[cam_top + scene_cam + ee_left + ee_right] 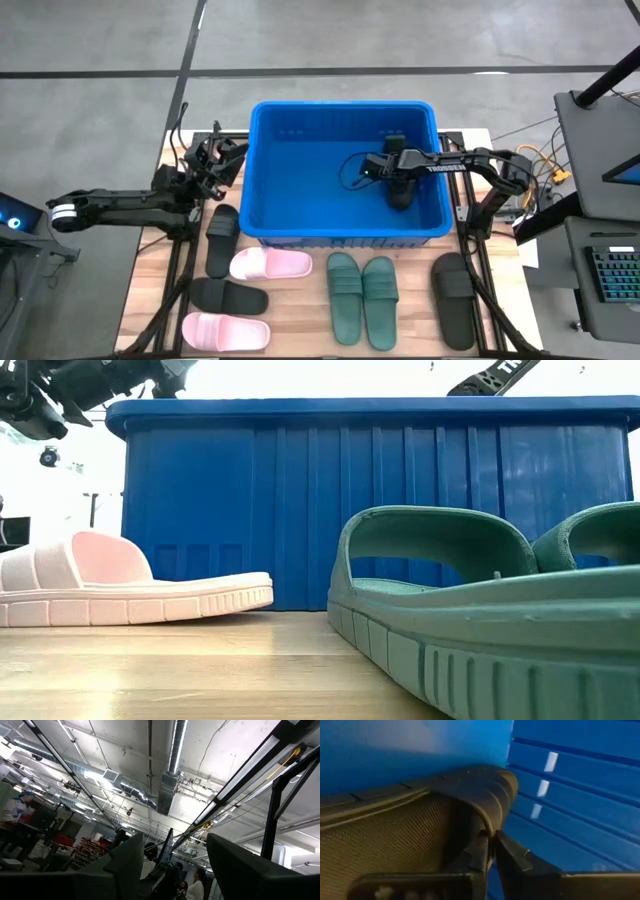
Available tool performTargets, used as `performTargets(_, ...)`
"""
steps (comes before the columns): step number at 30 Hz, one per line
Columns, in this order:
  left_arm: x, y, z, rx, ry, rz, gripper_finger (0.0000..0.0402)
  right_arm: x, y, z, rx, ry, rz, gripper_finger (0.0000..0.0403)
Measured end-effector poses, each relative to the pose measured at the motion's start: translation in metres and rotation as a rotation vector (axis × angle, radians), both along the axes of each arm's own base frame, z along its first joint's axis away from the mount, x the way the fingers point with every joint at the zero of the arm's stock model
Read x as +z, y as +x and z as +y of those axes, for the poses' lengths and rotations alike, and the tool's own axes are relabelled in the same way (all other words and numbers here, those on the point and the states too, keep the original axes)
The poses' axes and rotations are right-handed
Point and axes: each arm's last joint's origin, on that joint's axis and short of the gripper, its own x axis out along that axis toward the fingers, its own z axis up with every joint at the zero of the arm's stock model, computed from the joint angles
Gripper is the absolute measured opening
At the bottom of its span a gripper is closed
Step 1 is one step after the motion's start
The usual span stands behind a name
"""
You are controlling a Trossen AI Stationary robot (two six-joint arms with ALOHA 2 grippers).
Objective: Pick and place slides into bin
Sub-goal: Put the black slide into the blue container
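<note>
Slide in hand: black slide (415,830), strap pinched by right hand (398,180) inside the bin (270,170).
Other slides: pink pair (270,264), green pair (362,297), three black, on wooden desk (300,320) before the bin.
Left hand (212,160): raised beside the bin, fingers (240,870) apart, empty.
Room: left wrist view alone shows ceiling ducts (172,765).

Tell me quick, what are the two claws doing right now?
Left gripper: jaws open, empty, beside the bin.
Right gripper: shut on a black slide inside the bin.

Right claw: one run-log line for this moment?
right claw: shut on black slide | inside bin | left claw: idle beside bin
</note>
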Motion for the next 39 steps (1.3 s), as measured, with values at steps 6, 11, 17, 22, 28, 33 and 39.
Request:
performTargets(6,0.0,0.0,0.0,-0.004,0.003,0.002,0.0201,-0.001,0.0,0.001,-0.011,0.056,-0.034,0.0077)
performTargets(11,-0.001,0.0,0.0,-0.007,0.004,0.006,0.0201,-0.002,-0.001,0.0,-0.017,0.058,-0.034,0.0119)
performTargets(17,-0.001,0.0,-0.001,-0.02,0.012,0.008,0.0201,0.007,-0.007,0.002,-0.036,0.064,-0.046,0.0161)
performTargets(22,-0.002,0.0,-0.001,-0.022,0.013,0.011,0.0201,0.023,-0.012,0.007,-0.032,0.133,-0.149,0.0183)
performTargets(28,-0.004,0.0,-0.001,-0.022,0.012,0.015,0.0201,0.036,-0.017,0.01,-0.022,0.144,-0.207,0.0191)
performTargets(33,-0.004,0.0,-0.001,-0.022,0.012,0.015,0.0201,0.053,-0.024,0.012,-0.116,0.096,-0.306,0.0191)
performTargets(39,-0.004,0.0,-0.001,-0.022,0.012,0.015,0.0201,0.1,-0.026,0.02,-0.187,0.105,-0.591,0.0188)
